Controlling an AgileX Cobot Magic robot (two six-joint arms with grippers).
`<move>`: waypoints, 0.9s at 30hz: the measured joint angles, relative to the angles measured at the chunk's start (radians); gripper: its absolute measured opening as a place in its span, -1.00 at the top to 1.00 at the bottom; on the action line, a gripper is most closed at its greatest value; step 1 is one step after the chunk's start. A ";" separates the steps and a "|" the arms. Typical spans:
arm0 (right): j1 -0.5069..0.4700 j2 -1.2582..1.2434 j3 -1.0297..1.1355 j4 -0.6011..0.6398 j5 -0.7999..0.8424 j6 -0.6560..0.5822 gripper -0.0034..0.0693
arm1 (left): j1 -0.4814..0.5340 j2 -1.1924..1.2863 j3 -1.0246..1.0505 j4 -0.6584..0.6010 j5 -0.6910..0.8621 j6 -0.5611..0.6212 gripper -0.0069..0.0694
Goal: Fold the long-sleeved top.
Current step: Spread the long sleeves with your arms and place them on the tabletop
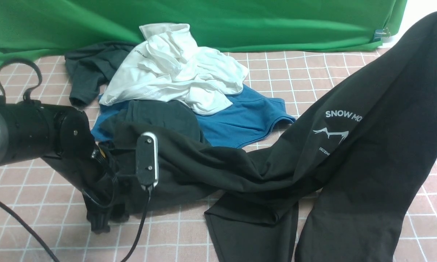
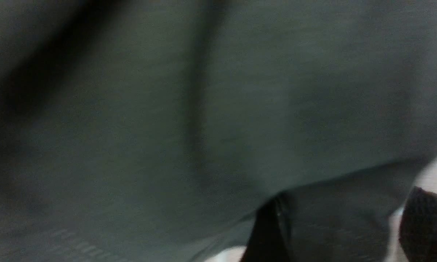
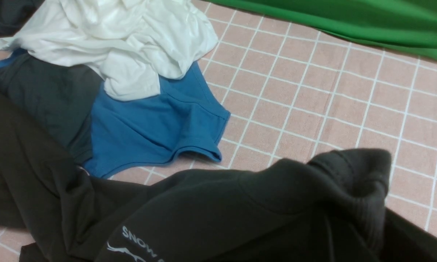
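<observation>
Front view, entries listed from the grippers outward.

1. Left gripper (image 2: 345, 229): set low at the near edge of the black long-sleeved cotton sweatshirt (image 1: 349, 163). Its fingers are apart, with dark cloth between them, not yet pinched.
2. Right gripper: out of the frame and judged clamped on the sweatshirt, which is hung from it and draped down to the left gripper.
3. Just beyond the left gripper: dark grey-green tee (image 1: 91, 69), blue cotton garment (image 1: 240, 116), crumpled white shirt (image 1: 175, 69).
4. Farthest: green fabric backdrop (image 1: 240, 22).

Step judged: a second hold is being taken for spreading. Next, the pinch is to be completed on the sweatshirt alone.
</observation>
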 joint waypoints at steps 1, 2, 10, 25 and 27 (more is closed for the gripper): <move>0.000 0.000 0.000 0.000 0.000 0.000 0.63 | 0.000 0.000 0.000 0.002 -0.003 -0.003 -0.17; 0.000 0.000 0.000 0.000 0.000 0.000 0.63 | 0.000 0.000 -0.001 0.017 -0.014 -0.012 -0.12; 0.000 0.000 0.000 0.000 0.001 -0.003 0.63 | 0.000 0.010 -0.002 0.051 -0.084 -0.025 0.42; 0.000 0.000 0.000 0.000 -0.003 -0.010 0.63 | 0.000 0.020 -0.013 0.017 0.054 0.148 -0.19; 0.000 0.000 0.000 0.000 -0.003 -0.010 0.63 | 0.000 0.019 -0.013 0.015 0.033 0.148 -0.19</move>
